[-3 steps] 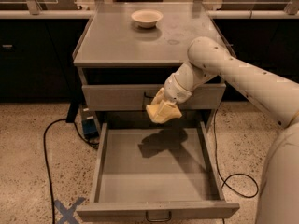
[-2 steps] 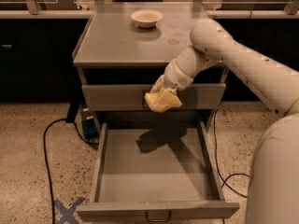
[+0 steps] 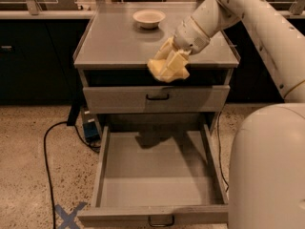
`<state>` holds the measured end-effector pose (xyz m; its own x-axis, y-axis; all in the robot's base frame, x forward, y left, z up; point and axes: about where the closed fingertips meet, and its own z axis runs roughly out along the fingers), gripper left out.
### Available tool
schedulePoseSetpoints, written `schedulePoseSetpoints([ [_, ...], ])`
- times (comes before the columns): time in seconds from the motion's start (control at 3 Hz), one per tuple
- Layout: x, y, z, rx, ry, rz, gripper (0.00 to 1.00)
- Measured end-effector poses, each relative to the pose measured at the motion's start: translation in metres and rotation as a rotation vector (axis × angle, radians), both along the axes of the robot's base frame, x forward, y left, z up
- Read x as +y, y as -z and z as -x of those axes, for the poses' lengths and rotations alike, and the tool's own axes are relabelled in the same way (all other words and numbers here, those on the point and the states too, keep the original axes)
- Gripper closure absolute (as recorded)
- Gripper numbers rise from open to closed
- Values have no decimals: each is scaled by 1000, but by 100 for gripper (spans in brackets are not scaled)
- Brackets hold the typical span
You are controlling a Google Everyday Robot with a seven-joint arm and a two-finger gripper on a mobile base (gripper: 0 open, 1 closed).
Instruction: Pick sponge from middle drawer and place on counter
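Note:
My gripper (image 3: pixel 170 67) is shut on the yellow sponge (image 3: pixel 158 69) and holds it in the air at the front edge of the grey counter (image 3: pixel 114 42), right of centre. The sponge hangs in front of the dark gap under the counter top, above the closed upper drawer. The middle drawer (image 3: pixel 157 175) is pulled wide open below, and its grey floor shows only the arm's shadow. My white arm comes in from the upper right.
A white bowl (image 3: pixel 148 18) stands at the back of the counter. The upper drawer face (image 3: pixel 119 99) with its black handle is closed. A black cable (image 3: pixel 47 161), a blue box (image 3: pixel 89 129) and a blue tape cross (image 3: pixel 69 216) are on the floor to the left. Black benches run behind.
The gripper has risen with the sponge, from in front of the upper drawer face to the height of the counter's front edge.

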<state>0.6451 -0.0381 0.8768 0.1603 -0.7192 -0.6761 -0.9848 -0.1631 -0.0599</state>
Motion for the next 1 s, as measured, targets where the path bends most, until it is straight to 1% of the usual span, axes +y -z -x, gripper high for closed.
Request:
schedulePoseSetpoints([
  [0.33,10,-49,-16,-79,-19,-50,100],
  [0.67,9,-77,-28,-156,8,-82,100],
  [1.0,9,-77,-28,-156,8,-82,100],
])
